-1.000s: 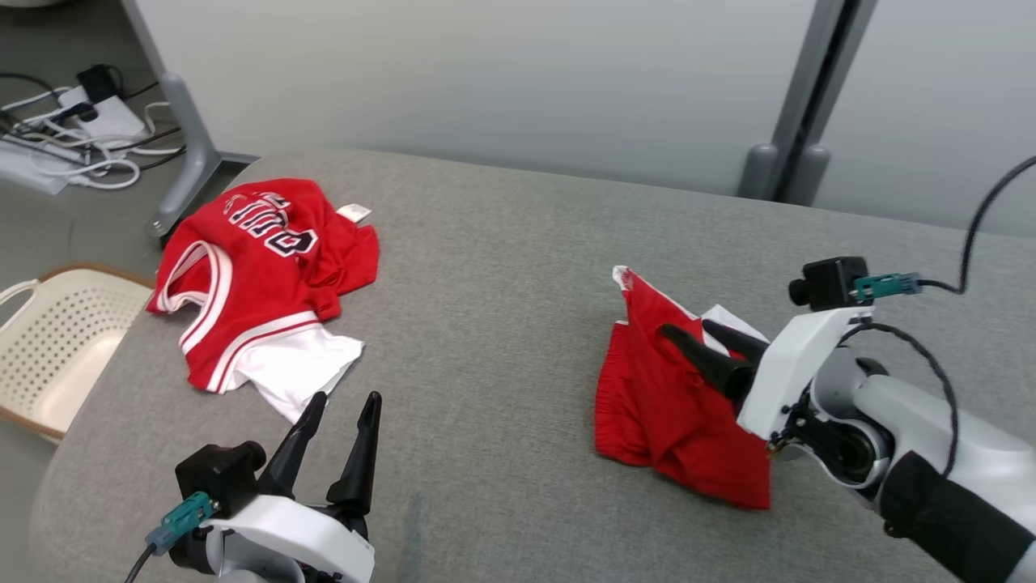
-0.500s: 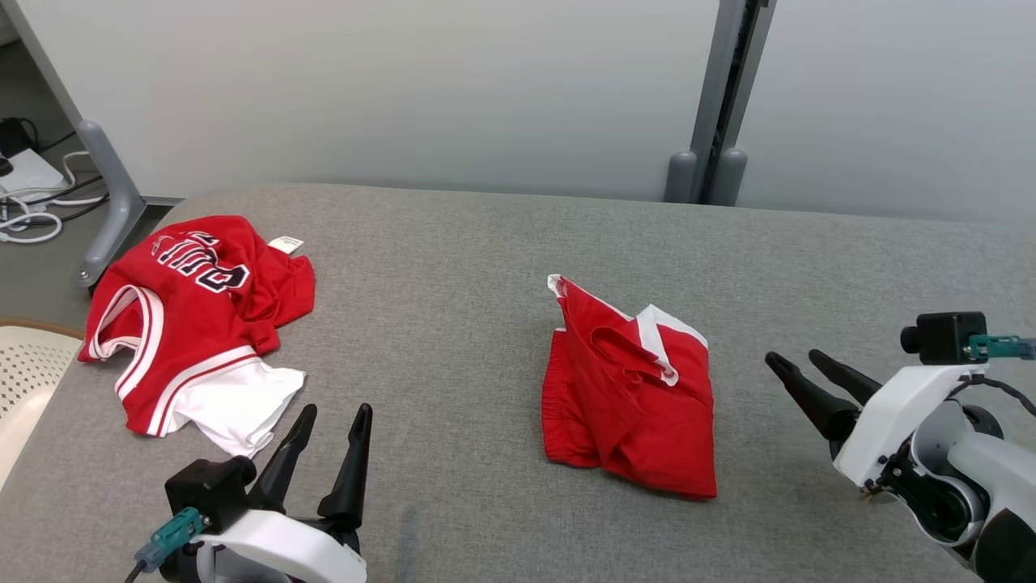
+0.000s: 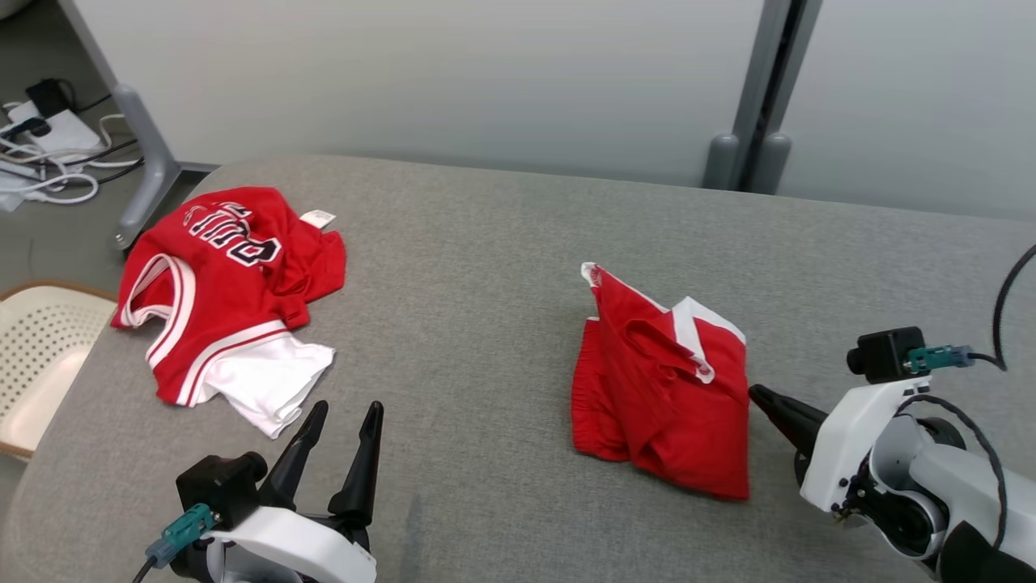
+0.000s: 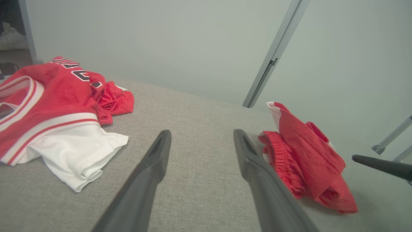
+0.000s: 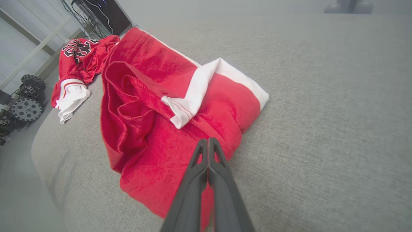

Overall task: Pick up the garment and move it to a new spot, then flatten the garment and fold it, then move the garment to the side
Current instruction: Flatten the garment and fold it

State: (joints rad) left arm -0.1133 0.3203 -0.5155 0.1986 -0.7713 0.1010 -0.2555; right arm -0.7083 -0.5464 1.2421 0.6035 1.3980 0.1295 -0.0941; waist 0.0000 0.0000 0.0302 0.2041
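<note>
A grey, cloth-covered bench (image 3: 486,267) with rounded corners carries two pieces of clothing. The task's garment, a pair of red knit shorts with white trim (image 3: 660,397), lies roughly folded into a thick, rumpled packet right of the bench's middle, nearer the near edge than the far one. A white-edged corner sticks out toward the far edge, and a white band crosses the top layer. The elastic waistband faces the left side in the left wrist view (image 4: 280,151).

The right gripper (image 3: 757,393) reaches in from the bench's right side, its two dark fingers pressed together into one point. That point sits at the shorts' right edge; in the right wrist view (image 5: 207,140) it lies over the red hem. Whether it touches the cloth I cannot tell.

The left gripper (image 3: 346,409) hovers over the near edge toward the left, fingers spread wide and holding nothing, well apart from the shorts.

A red basketball jersey with dark lettering and a white lower part (image 3: 218,275) lies crumpled at the far left corner. Beyond the left edge stands a cream perforated plastic basket (image 3: 40,348) on the floor.
</note>
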